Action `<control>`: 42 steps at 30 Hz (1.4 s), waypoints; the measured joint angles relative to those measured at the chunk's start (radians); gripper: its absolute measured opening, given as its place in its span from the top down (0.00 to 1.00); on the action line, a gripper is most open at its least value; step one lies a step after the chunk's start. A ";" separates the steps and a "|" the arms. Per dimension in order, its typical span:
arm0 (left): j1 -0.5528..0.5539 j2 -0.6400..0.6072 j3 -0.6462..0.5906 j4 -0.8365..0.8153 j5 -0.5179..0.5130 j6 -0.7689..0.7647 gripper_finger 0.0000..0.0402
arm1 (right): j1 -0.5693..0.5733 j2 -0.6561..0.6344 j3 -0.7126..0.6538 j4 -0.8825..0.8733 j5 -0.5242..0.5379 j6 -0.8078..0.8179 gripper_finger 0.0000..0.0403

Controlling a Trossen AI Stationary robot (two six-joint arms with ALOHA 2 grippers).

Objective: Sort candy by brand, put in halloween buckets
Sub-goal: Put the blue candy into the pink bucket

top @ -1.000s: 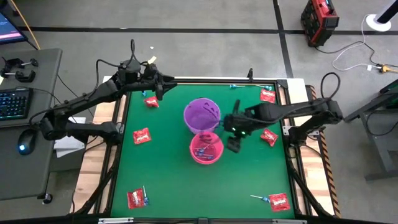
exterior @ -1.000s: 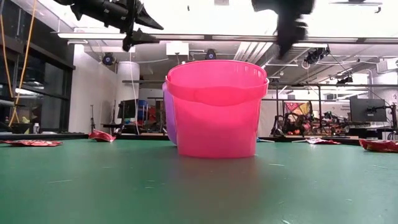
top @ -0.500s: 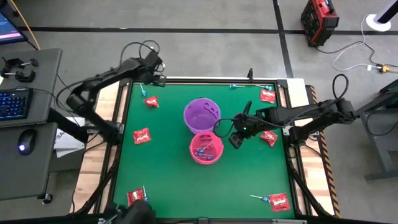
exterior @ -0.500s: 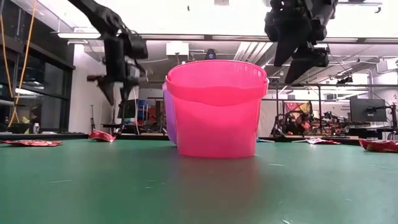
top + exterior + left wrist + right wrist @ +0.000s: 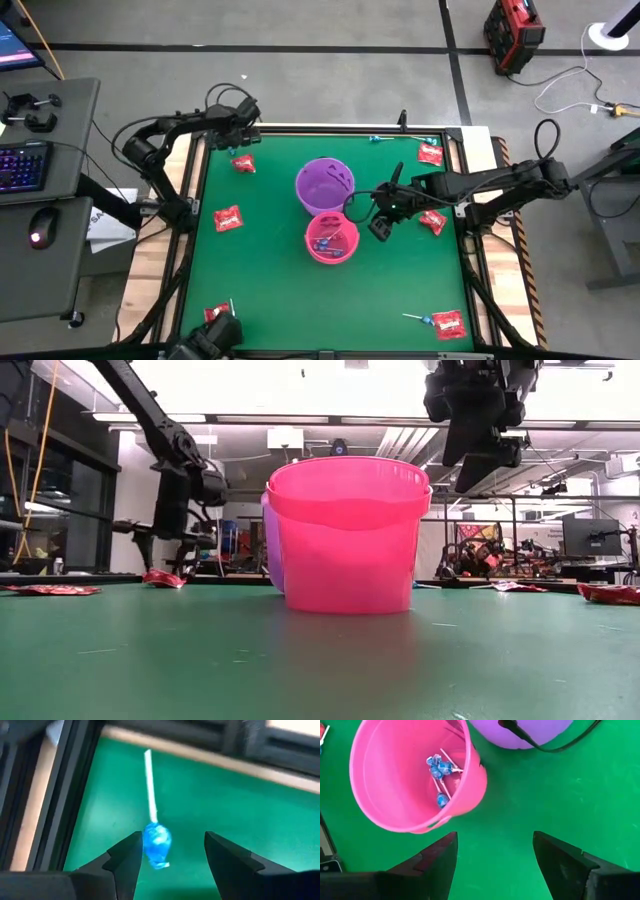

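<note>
**Table stock: two buckets, six red packets, loose and binned lollipops**

Near edge, high view: one red packet [image 5: 217, 318] at the near-left corner, with a lollipop stick beside it; one red packet [image 5: 450, 323] at the near-right corner, with one lollipop [image 5: 415, 318] just beside it.

Middle: one pink bucket [image 5: 331, 238], upright, touching one purple bucket [image 5: 324, 184] that stands just behind it. The pink bucket holds at least three blue-headed lollipops [image 5: 439, 770]; the purple bucket's contents cannot be made out. One red packet [image 5: 228, 218] lies left of the buckets and one red packet [image 5: 433, 220] right of them.

The right gripper [image 5: 378, 226] hangs above the cloth just right of the pink bucket, its fingers [image 5: 435, 857] spread wide, nothing between them.

Far side: one red packet [image 5: 243, 163] at far left, one red packet [image 5: 430, 153] at far right, and two lollipops [image 5: 381, 139] at the far edge.

The left gripper [image 5: 240, 139] is at the far-left corner, low over one lollipop [image 5: 156, 839] on the green table [image 5: 270, 270], fingers apart on either side of the blue head, not closed on it.
</note>
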 joint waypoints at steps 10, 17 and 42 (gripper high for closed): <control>0.010 -0.001 -0.054 0.059 -0.042 -0.063 0.51 | 0.000 0.000 0.000 -0.004 0.023 -0.027 0.38; 0.010 0.000 -0.059 0.083 -0.048 -0.059 0.85 | 0.000 0.000 0.000 -0.004 0.036 -0.030 0.38; -0.080 -0.288 -0.062 0.256 0.112 0.114 1.00 | 0.039 -0.028 0.000 -0.005 0.111 -0.030 0.38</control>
